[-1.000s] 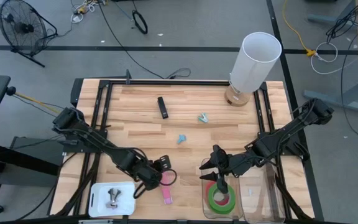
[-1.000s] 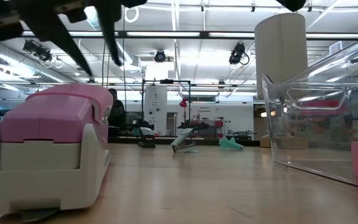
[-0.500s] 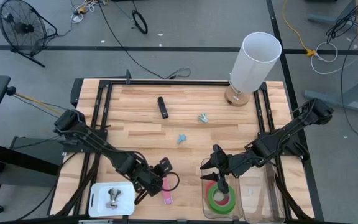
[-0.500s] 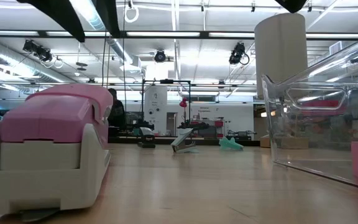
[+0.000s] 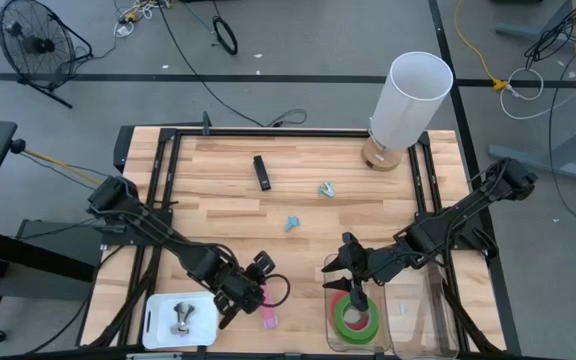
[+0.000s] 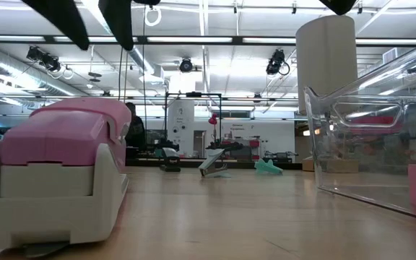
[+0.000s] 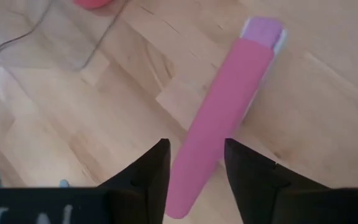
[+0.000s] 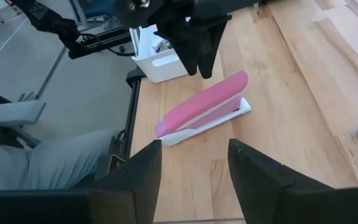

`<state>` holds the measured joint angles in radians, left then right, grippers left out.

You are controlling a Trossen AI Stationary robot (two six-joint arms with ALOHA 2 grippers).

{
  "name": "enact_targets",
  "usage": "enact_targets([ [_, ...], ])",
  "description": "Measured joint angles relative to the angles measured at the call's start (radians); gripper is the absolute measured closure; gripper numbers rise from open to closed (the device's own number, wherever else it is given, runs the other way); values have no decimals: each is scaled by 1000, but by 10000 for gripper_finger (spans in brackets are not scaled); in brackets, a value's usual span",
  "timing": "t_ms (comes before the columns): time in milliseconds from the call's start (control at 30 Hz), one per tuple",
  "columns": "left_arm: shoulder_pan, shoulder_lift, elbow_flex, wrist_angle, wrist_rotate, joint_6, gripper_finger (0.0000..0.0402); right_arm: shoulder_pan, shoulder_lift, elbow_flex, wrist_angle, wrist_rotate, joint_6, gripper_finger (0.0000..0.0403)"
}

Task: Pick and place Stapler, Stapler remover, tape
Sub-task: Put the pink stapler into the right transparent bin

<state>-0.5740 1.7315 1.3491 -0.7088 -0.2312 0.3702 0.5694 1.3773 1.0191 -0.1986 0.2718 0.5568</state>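
- Under my 2 arms, the wooden table [image 5: 218,180] carries everything, and its near edge sits close behind the work, so anything I knock that way could slide off.
- Well beyond both sets of fingers stands a tall white cylinder [image 5: 408,100]; I judge it no threat unless an arm swings wide.
- Just below my right gripper [image 5: 352,283], whose fingers are spread and empty, sits a clear bin [image 5: 330,330] with the tape [image 5: 354,316] in it: a green roll is plain, with a red-pink one tucked by it. A careless dip here could hook a roll or shove the bin.
- Beside my left arm, on the side away from the bin, a white tray [image 5: 163,312] holds a small metal piece [image 5: 182,317]. I cannot tell what it is.
- Directly under my left gripper [image 5: 255,292], the pink stapler [image 7: 219,130] lies flat on the wood. My left fingers [image 7: 148,171] are open with nothing held, straddling its near end from above.
- Biggest risk: I am over one end, not the middle. If I close there, the long body may pivot, tip nose-down, or slip out as I lift.
- If I descend off-centre, 1 fingertip could land on the stapler's top and push it toward the tray or the edge.
- Squeezing the hinged top might also press it shut and make the grip shift.
- Farther out, a black bar [image 5: 261,172] and 2 small teal pieces [image 5: 326,188] lie untouched.
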Motion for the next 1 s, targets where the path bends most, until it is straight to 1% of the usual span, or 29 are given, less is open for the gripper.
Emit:
enact_targets([
  [133,-7,19,0,2,3,59,212,0,0,0,0,0,-3,218],
  [267,-9,42,-1,-2,8,72,179,0,0,0,1,1,-5,218],
  [333,0,55,0,20,4,75,168,0,0,0,3,2,-5,218],
  [400,2,61,-1,10,2,110,161,0,0,0,3,8,-6,218],
  [533,5,84,0,28,6,243,159,0,0,0,9,9,-8,218],
  [700,5,136,0,23,51,322,162,0,0,0,19,8,-8,218],
  [867,15,178,0,19,-24,438,163,0,0,0,19,8,-16,218],
  [1000,46,189,-1,20,-37,448,163,0,0,0,19,8,-16,218],
])
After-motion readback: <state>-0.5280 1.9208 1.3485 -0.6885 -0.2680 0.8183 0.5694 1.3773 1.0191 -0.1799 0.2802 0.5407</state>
